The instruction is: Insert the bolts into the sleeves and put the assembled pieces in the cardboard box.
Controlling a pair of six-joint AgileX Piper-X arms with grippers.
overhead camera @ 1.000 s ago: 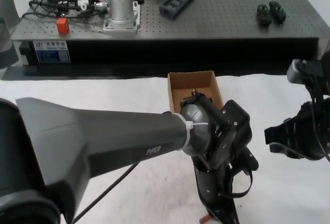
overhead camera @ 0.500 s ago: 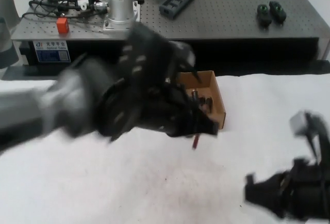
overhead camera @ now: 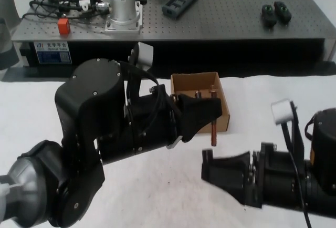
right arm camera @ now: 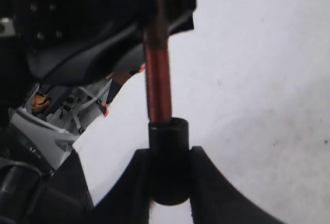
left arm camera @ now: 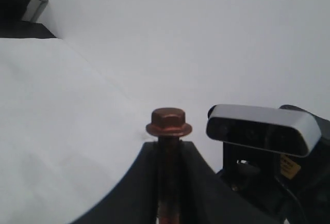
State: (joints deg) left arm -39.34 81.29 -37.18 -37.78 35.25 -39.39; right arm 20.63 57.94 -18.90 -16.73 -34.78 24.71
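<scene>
Bolt (right arm camera: 157, 74), copper-coloured, is held over the white cloth (overhead camera: 294, 89) with its long axis roughly upright, as far as can be judged, and its flanged hex head on top. Its shank is pinched just under the head by the left gripper (left arm camera: 168, 154), whose fingers are pressed against it.

Just below, the black sleeve (right arm camera: 168, 131) is clamped between the fingers of the right gripper (right arm camera: 168, 157), with its bore turned up towards the bolt. The shank's lower end is still free, a little above the sleeve's mouth and off to one side of it. The tip is not yet inside the bore.

The coming move is judged to turn on this alignment: bolt above, sleeve below, both axes brought into one line while the parts are brought together. A slight tilt could catch the tip on the rim.

The cardboard box (overhead camera: 195, 81) lies just beyond the bolt, open side up, with a few small pieces inside. The left gripper is the nearer to it.

The head and the grip beneath it are given by the left wrist view, and the shank's lower end and the sleeve by the right wrist view. In the high view the sleeve cannot be made out against the right gripper's dark fingers, but the box is placed relative to both arms.
</scene>
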